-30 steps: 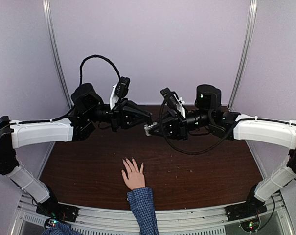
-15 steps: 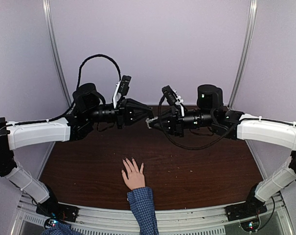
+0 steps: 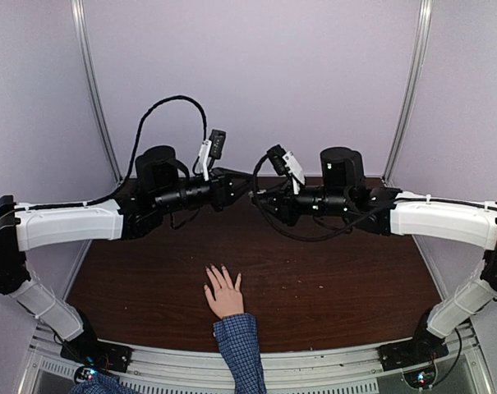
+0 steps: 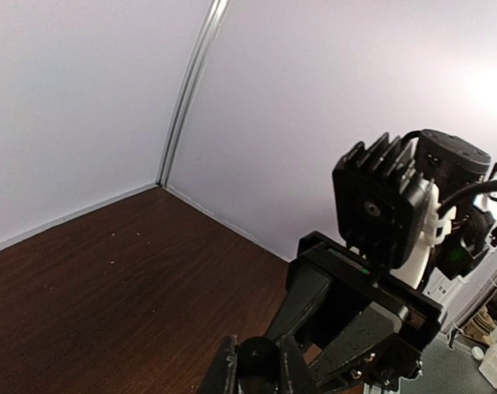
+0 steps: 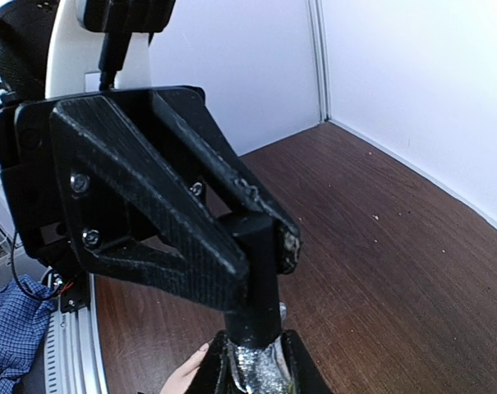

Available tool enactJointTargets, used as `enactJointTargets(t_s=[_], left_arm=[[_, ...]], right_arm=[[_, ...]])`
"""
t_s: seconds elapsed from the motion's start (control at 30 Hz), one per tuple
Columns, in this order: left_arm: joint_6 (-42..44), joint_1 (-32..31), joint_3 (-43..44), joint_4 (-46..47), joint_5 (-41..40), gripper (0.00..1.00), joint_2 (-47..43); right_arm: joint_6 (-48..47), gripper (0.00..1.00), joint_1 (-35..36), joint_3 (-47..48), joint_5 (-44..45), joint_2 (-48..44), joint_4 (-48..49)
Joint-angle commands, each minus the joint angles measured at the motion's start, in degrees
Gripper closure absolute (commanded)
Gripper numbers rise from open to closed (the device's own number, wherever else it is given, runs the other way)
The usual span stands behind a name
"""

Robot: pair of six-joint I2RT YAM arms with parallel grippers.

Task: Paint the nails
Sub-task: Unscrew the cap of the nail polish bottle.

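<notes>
A light-skinned hand (image 3: pixel 224 294) with a blue checked cuff (image 3: pixel 238 338) lies flat on the dark wooden table (image 3: pixel 338 279), fingers spread; its nails (image 3: pixel 218 269) are tiny and dark at the fingertips. Both arms are raised and meet above the table's back. My right gripper (image 3: pixel 263 199) (image 5: pixel 256 365) is shut on a small glittery polish bottle (image 5: pixel 263 373). My left gripper (image 3: pixel 246 180) (image 5: pixel 260 246) (image 4: pixel 260 368) is shut on the bottle's black cap (image 5: pixel 258 295) (image 4: pixel 260 361). A fingertip of the hand (image 5: pixel 185 374) shows far below.
Pale walls close the table at the back and sides, with metal posts (image 3: pixel 94 90) (image 3: pixel 409 82) in the corners. A metal rail (image 3: pixel 314 373) runs along the near edge. Blue checked cloth (image 5: pixel 14 328) shows below in the right wrist view.
Both grippers have sunk a little and moved toward the back wall, staying joined on the bottle and cap. The hand has not moved.
</notes>
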Motion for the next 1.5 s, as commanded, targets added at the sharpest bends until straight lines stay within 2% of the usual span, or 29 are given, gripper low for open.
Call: enactJointTargets(t_s=[0.0,0.07,0.13,0.27,0.37,0.4,0.6,0.7,0.8,1.13,1.3,1.47], left_arm=[[-1.55,0.88,0.07,-3.52,-10.45,1.00,0.26],[-1.56,0.90,-0.47,-3.24,-9.60,1.00,-0.21],[-0.44,0.96,-1.05,-2.66,-7.52,0.85,-1.00],[2.90,2.37,-2.17,-0.26,1.83,0.61,-3.88],[4.59,4.17,-2.90,0.20,7.98,0.49,-5.99],[5.11,4.59,-3.03,0.43,10.44,0.48,-6.47],[8.36,5.01,-1.02,-0.16,29.24,0.47,-5.69],[7.12,5.01,-0.84,1.98,33.06,0.48,-5.70],[6.18,5.01,-2.07,6.53,34.82,0.48,-6.42],[6.48,3.27,-1.39,9.11,41.21,0.50,-5.16],[6.25,2.29,0.28,8.85,41.93,0.52,-3.38],[6.08,1.26,1.11,9.26,42.71,0.60,-2.23]], right_arm=[[0.63,1.00,-1.14,2.18,10.97,0.84,-2.09],[0.13,1.00,-1.23,2.09,9.65,0.96,-2.49],[-0.44,1.00,-1.30,2.07,7.12,0.90,-2.95],[-1.33,1.00,-1.81,2.00,-0.45,0.66,-3.45],[-1.20,1.00,-2.33,1.64,-5.42,0.33,-3.19],[-1.19,1.00,-2.49,1.29,-6.91,0.06,-2.76],[-0.95,1.00,-3.07,0.83,-24.87,-0.12,0.44],[2.07,1.00,-3.07,0.53,-33.66,0.08,4.81],[4.58,1.00,-2.85,0.22,-38.75,0.13,8.57],[6.44,1.00,-1.64,2.93,-45.37,2.31,7.98],[6.81,1.00,-0.91,3.49,-46.17,3.38,7.97],[7.14,1.00,-0.31,3.76,-46.88,4.03,8.00]])
